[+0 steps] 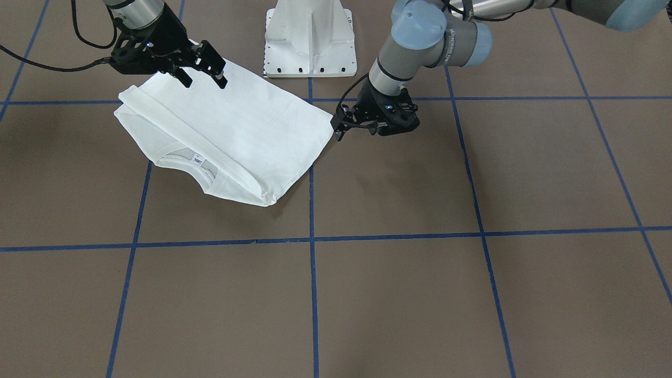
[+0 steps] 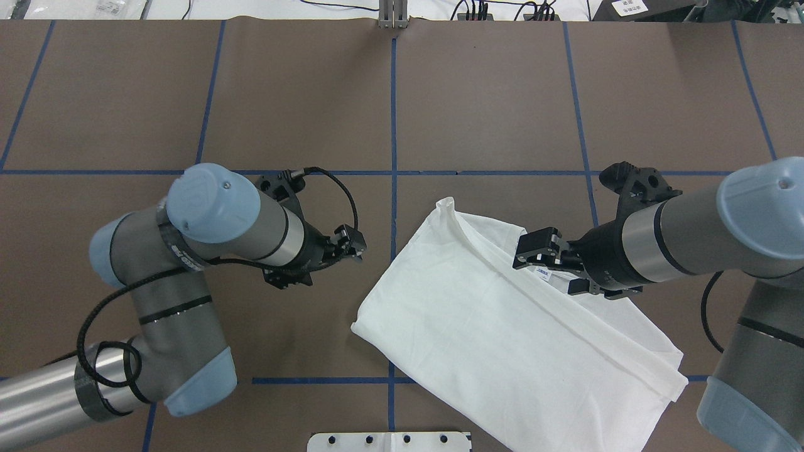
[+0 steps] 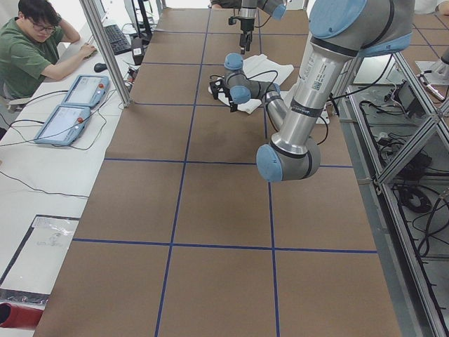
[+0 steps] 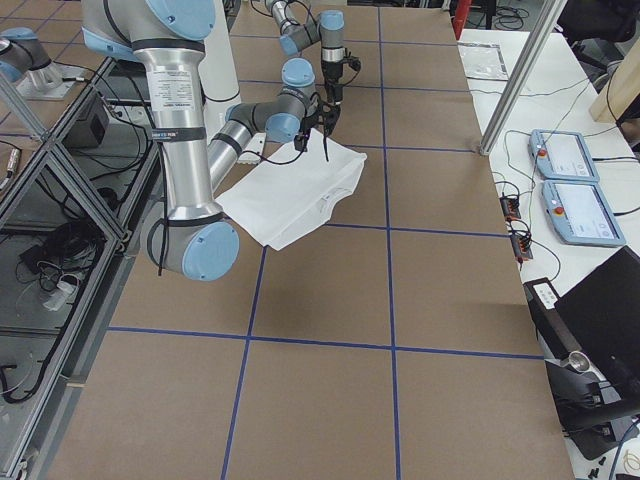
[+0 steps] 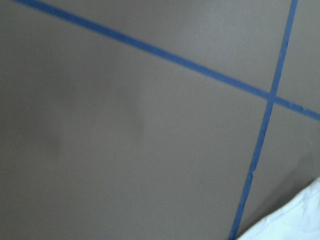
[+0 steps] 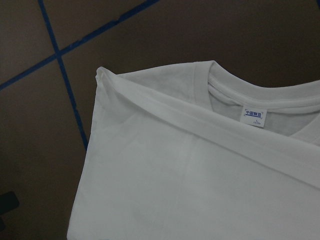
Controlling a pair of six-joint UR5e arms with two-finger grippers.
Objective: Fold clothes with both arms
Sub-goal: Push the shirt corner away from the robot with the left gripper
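Just one T-shirt [image 1: 247, 131], two grippers [image 1: 203, 81] [image 1: 338, 125]

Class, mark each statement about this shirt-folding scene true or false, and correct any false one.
1. The white T-shirt lies on the brown table. True.
2. The right claw is clamped on the shirt. False: it is open above the shirt, holding nothing.
3. A neck label shows inside the collar. True.
4. The left claw hangs over the shirt's middle. False: it is beside the shirt's edge, over bare table.
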